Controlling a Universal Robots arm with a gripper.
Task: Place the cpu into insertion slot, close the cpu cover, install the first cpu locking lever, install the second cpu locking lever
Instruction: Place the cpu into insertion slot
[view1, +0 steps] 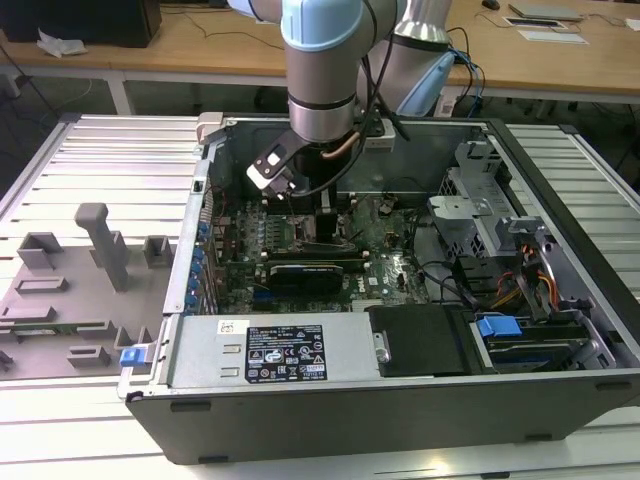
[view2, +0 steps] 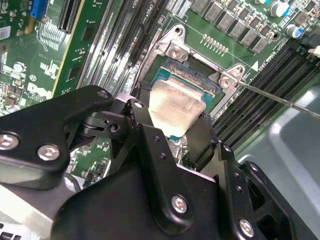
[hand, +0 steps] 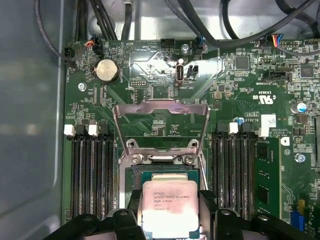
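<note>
My gripper is shut on the cpu, a pale silver square chip gripped by two opposite edges between black fingers. It hangs level right over the insertion slot, whose dark edge shows just beyond the chip. Whether the chip touches the slot I cannot tell. The cpu cover, a thin silver frame, stands swung open behind the slot. In the second wrist view the cpu sits between the fingers over the insertion slot, and a thin locking lever juts out beside it. The gripper reaches down inside the open computer case.
Black memory slots flank the socket on both sides. A long black card lies in front of it, with a power supply at the case's front. Cables run across the back. A drive cage fills the exterior view's right.
</note>
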